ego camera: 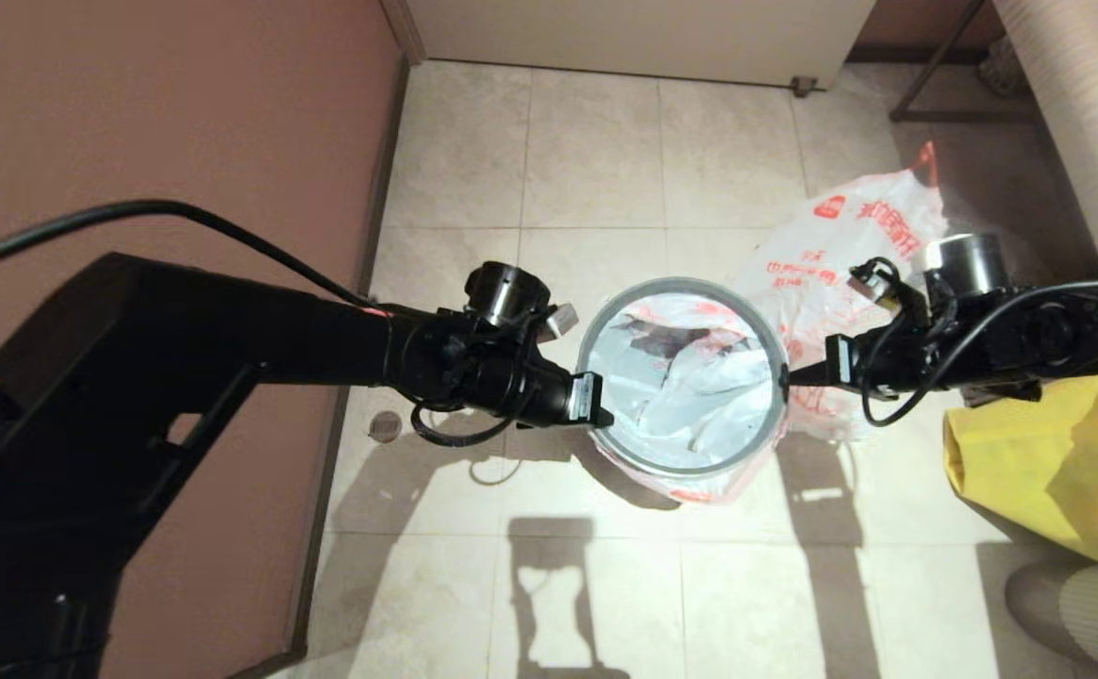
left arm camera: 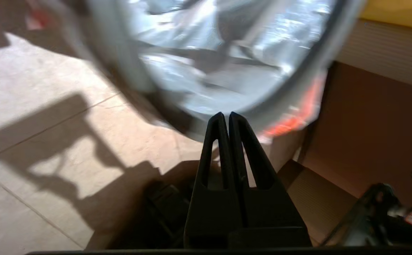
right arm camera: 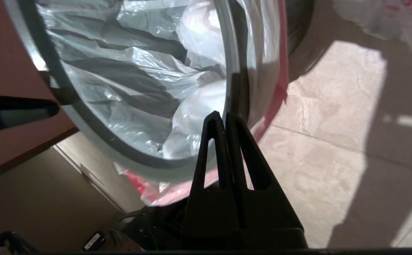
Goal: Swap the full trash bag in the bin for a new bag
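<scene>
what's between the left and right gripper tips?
In the head view, the bin: the left gripper and right gripper sit at opposite sides of its grey ring rim, which holds the new bag lining it.

**Hard light from ahead of the robot, long shadows on the tiles**

The scene is fairly bright and warm. Light comes from ahead of and above the robot: in the head view the arms and the robot's body cast 3 dark, sharp-edged shadows on the floor point(ego camera: 596, 170), falling on the near tiles. The lining bag point(ego camera: 690, 377) in the bin glares pale blue-white. In the left wrist view the grey ring rim point(left arm camera: 114, 63) just beyond the closed jaws is smeared with motion blur, and the plastic behind it shows streaky highlights. In the right wrist view the plastic point(right arm camera: 135, 63) ahead of the jaws is sharper, with bright sheen; the floor beside them is washed out.
</scene>
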Tool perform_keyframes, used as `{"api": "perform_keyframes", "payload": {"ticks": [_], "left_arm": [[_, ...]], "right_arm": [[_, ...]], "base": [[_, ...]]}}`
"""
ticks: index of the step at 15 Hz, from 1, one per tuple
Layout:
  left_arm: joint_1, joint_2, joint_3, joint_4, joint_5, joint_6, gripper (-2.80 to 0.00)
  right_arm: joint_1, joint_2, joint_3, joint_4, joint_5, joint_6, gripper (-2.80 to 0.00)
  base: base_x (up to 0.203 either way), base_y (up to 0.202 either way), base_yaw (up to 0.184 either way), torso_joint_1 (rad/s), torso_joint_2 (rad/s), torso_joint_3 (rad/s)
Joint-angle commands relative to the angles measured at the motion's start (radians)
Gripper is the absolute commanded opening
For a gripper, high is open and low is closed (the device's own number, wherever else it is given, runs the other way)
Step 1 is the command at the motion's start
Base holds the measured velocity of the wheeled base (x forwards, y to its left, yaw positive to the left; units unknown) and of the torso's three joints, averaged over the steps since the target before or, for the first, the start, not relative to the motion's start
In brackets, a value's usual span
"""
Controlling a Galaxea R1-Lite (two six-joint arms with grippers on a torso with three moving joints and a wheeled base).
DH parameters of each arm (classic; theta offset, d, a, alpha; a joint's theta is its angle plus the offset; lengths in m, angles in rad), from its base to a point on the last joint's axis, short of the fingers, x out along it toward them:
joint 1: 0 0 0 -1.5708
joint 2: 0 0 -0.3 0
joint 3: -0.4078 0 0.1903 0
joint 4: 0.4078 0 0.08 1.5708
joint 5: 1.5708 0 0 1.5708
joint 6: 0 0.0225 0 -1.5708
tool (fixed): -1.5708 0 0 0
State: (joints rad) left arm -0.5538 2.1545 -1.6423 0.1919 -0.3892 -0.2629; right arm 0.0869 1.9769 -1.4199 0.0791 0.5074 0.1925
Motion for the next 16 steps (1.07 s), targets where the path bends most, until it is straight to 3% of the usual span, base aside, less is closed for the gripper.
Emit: {"api": "perform_keyframes", "payload": {"ticks": [1,3,4,6,8,9,11,13,16], "left_arm": [[-0.043,-0.189,0.032,-0.003,0.003,-0.019,-2.80],[-0.108,-0.328,0.030,0.053,0.109,-0.037,-2.80],[-0.148,-0.379,-0.012,0.163,0.216,-0.039,-2.80],[-0.219,-0.484,-0.052,0.363,0.342,-0.048,-2.80],[-0.267,-0.582,0.023,0.432,0.508,-0.071,-2.80],[-0.269,-0.637,0.119,0.434,0.582,-0.074,-2.80],[-0.233,-0.804,0.304,0.406,0.731,-0.059,-2.80],[-0.150,-0.987,0.455,0.354,0.839,-0.010,-2.80],[0.095,-1.210,0.650,0.212,0.934,0.040,-2.80]], "right_arm": [[0.010,-0.154,0.036,-0.001,0.014,0.011,-2.80],[0.012,-0.289,0.059,0.024,0.013,0.032,-2.80],[0.014,-0.359,0.070,0.058,0.012,0.038,-2.80],[0.015,-0.501,0.097,0.148,-0.001,0.041,-2.80],[0.017,-0.660,0.151,0.229,-0.053,0.033,-2.80],[0.018,-0.742,0.208,0.260,-0.095,0.008,-2.80],[0.024,-0.907,0.360,0.290,-0.176,-0.028,-2.80],[0.037,-1.062,0.457,0.307,-0.227,-0.010,-2.80],[0.046,-1.177,0.526,0.328,-0.413,0.023,-2.80]], "base": [[0.000,0.000,0.000,0.000,0.00,0.000],[0.000,0.000,0.000,0.000,0.00,0.000],[0.000,0.000,0.000,0.000,0.00,0.000],[0.000,0.000,0.000,0.000,0.00,0.000],[0.000,0.000,0.000,0.000,0.00,0.000],[0.000,0.000,0.000,0.000,0.00,0.000],[0.000,0.000,0.000,0.000,0.00,0.000],[0.000,0.000,0.000,0.000,0.00,0.000],[0.000,0.000,0.000,0.000,0.00,0.000]]}}
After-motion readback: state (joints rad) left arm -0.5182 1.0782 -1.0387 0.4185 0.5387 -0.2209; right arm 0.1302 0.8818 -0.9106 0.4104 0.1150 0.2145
